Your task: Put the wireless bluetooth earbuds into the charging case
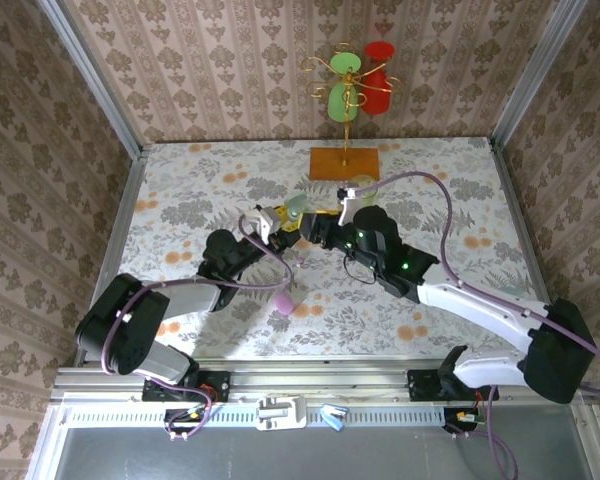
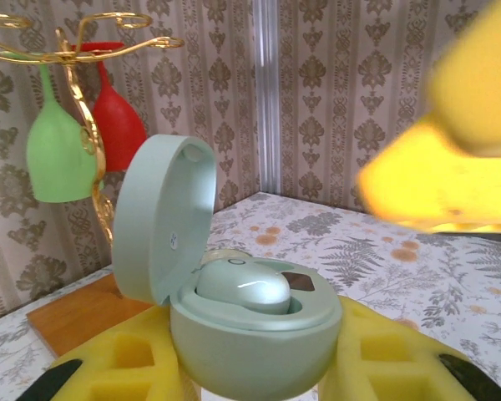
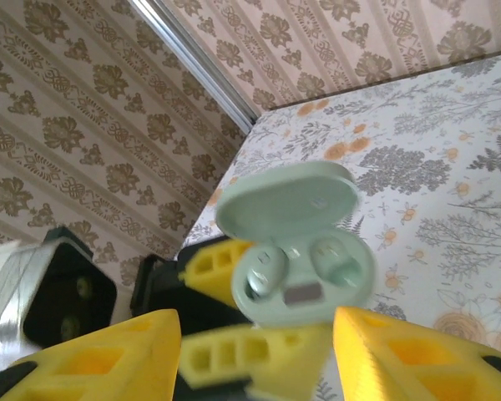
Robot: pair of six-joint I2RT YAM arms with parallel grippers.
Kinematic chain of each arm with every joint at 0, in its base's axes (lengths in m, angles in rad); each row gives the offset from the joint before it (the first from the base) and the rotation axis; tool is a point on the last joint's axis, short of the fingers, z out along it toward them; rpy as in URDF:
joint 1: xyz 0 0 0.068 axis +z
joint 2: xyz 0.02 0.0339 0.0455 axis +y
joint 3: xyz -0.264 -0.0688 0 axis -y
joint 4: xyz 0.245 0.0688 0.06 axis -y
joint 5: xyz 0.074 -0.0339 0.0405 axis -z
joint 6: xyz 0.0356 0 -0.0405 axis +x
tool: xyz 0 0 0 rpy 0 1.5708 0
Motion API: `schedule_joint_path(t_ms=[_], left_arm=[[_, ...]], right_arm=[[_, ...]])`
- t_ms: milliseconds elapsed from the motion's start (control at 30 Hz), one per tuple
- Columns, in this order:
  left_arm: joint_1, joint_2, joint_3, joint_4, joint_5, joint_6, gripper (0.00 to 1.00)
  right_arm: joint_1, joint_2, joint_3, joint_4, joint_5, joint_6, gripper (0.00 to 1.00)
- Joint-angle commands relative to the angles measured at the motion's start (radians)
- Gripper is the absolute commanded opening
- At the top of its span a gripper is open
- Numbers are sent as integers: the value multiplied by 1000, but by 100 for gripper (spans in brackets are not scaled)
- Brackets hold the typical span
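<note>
- The left gripper (image 2: 255, 357) has its fingers (image 2: 125, 363) clamped on the lower half of the charging case (image 2: 250, 334), one finger at each side of it. The fingers are yellow plastic with square hollows moulded in them, and their tips are yellow too.
- The case is mint green, smooth and matte, and round like a pebble. Its hinged lid (image 2: 163, 221) stands open and almost upright, on the left side in the left wrist view.
- One earbud (image 2: 242, 288), pale and glossy, lies in a well of the case just under the lid. Beside it there is a small dark rectangle. The second well is partly hidden by the rim, and I cannot tell what is in it.
- The right gripper (image 3: 259, 359) has its own yellow fingers (image 3: 417, 359) well apart and holds nothing. The case is beyond their tips, near them but apart.
- The case is a little blurred in the right wrist view, so small details of the case are hard to make out there.
- In the top view both grippers meet over the middle of the table (image 1: 460, 190), which has a floral pattern.
- A pink rounded object (image 1: 283, 300) lies on the table near the left arm, well apart from the case. It is too small to tell more.
- Behind stands a gold wire stand (image 1: 348, 110) on a wooden base, with green and red glasses hanging.
</note>
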Motion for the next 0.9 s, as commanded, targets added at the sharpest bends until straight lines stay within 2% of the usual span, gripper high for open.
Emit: schedule_joint_path(t_ms=[0, 133, 233, 433, 567, 700, 867], left_arm=[[35, -26, -31, 54, 22, -28, 10], [77, -78, -61, 44, 23, -28, 10], [95, -126, -73, 26, 25, -30, 10], [98, -239, -77, -52, 9, -8, 10], [97, -300, -77, -98, 1, 5, 10], [95, -338, -77, -125, -7, 20, 10], [94, -384, -64, -188, -5, 31, 10]], right_arm=[[5, -93, -67, 42, 94, -36, 53], [-6, -156, -133, -22, 165, -39, 54], [-20, -146, -162, -71, 150, 2, 54], [-26, -25, -170, -96, 15, 90, 54], [-24, 106, -105, -147, -111, 126, 52], [2, 257, -32, -153, -218, 175, 51], [56, 402, 41, -144, -287, 251, 51]])
